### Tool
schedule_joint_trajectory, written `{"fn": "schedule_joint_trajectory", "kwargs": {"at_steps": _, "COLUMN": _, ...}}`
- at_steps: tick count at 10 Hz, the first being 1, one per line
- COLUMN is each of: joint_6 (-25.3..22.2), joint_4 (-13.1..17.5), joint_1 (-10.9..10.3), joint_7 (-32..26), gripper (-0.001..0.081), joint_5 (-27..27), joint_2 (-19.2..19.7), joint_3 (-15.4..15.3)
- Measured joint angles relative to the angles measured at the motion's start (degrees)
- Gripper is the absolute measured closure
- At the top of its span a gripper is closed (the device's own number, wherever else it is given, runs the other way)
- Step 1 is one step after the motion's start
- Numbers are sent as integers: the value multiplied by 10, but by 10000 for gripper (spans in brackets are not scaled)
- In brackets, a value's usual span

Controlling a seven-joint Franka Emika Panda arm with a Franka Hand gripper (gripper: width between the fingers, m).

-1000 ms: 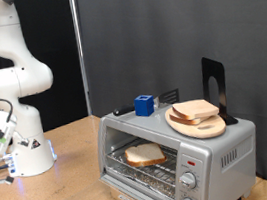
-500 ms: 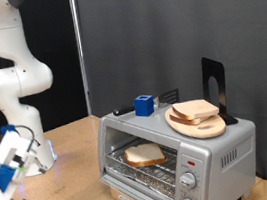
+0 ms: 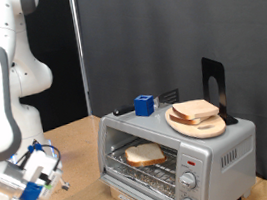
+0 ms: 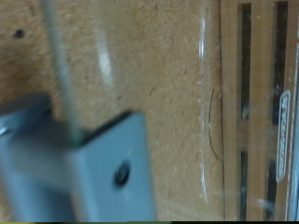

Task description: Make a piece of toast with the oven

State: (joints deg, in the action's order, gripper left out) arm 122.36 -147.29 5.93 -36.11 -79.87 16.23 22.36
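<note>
At the exterior view's lower left, your gripper (image 3: 30, 188) hangs low over the wooden table (image 3: 76, 154), well to the left of the oven (image 3: 177, 154) and touching nothing you can make out. The jaws are wide open; the hand is blurred in the exterior view, and the wrist view shows only a grey bracket (image 4: 84, 163) and a glassy sheet over chipboard, with no fingertips and nothing held.

The piece of toast (image 3: 145, 155) already lies flat on the wire rack inside the oven. The door appears to be dropped open, its glass reaching toward the bottom edge of the picture, though the edge cuts it off. Two more slices of bread (image 3: 195, 110) rest on the round wooden plate (image 3: 200, 123) on the oven's roof, beside a small blue block (image 3: 144, 105).

The risks, as I judge them, come from how low and close the hand is. If you sweep toward the oven at this height, the fingers could clip the edge of the lowered door and shove the whole oven, which might shake the plate off the roof. Coming in with the jaws wide open, you could also miss the door edge or a knob (image 3: 189, 181), or jam against them.
</note>
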Motion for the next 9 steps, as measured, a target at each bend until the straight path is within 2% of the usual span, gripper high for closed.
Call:
{"fn": "schedule_joint_trajectory", "kwargs": {"at_steps": 3, "joint_6": -16, "joint_4": -3, "joint_1": -3, "joint_7": -14, "gripper": -2, "joint_5": -12, "joint_2": 7, "joint_3": -21}}
{"fn": "schedule_joint_trajectory", "kwargs": {"at_steps": 5, "joint_6": -76, "joint_4": -3, "joint_1": 6, "joint_7": -16, "gripper": -2, "joint_5": -1, "joint_2": -5, "joint_3": -16}}
{"fn": "schedule_joint_trajectory", "kwargs": {"at_steps": 7, "joint_6": -150, "joint_4": -3, "joint_1": 25, "joint_7": -4, "gripper": -2, "joint_5": 36, "joint_2": -32, "joint_3": 1}}
{"fn": "schedule_joint_trajectory", "kwargs": {"at_steps": 9, "joint_6": -203, "joint_4": -3, "joint_1": 39, "joint_7": 11, "gripper": -2, "joint_5": 57, "joint_2": -61, "joint_3": 16}}
